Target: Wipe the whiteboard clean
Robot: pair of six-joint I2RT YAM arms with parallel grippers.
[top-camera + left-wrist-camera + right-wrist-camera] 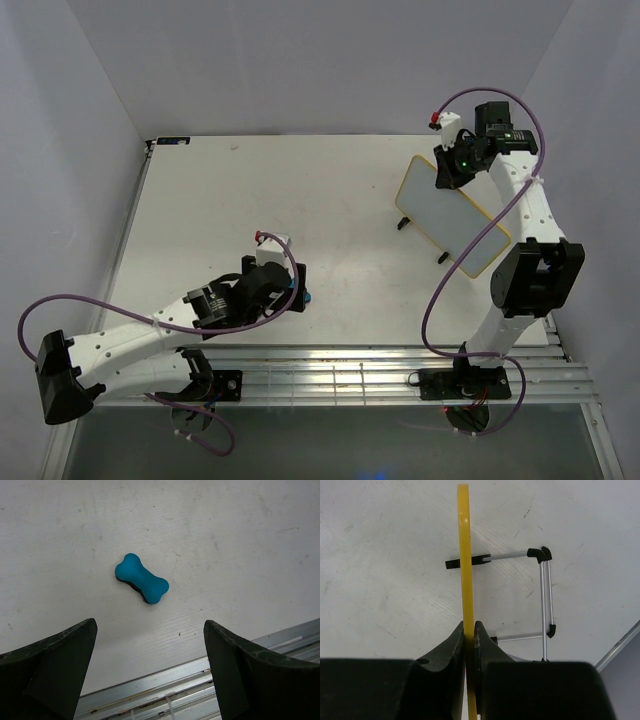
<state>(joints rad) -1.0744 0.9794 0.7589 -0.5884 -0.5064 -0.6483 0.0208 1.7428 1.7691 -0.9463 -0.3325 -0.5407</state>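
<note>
The whiteboard (450,214), white with a thin yellow frame and two black feet, stands upright at the back right of the table. My right gripper (447,168) is shut on its top edge; the right wrist view shows the yellow frame (464,555) edge-on, pinched between the jaws (469,630). The teal bone-shaped eraser (141,578) lies flat on the table, ahead of my left gripper (150,645), which is open and empty above it. In the top view the eraser (306,297) peeks out beside the left gripper (297,288).
A metal wire stand with black end caps (544,592) props the board from behind. Grooved aluminium rails (380,375) run along the table's near edge, also in the left wrist view (200,690). White walls close in the table on three sides.
</note>
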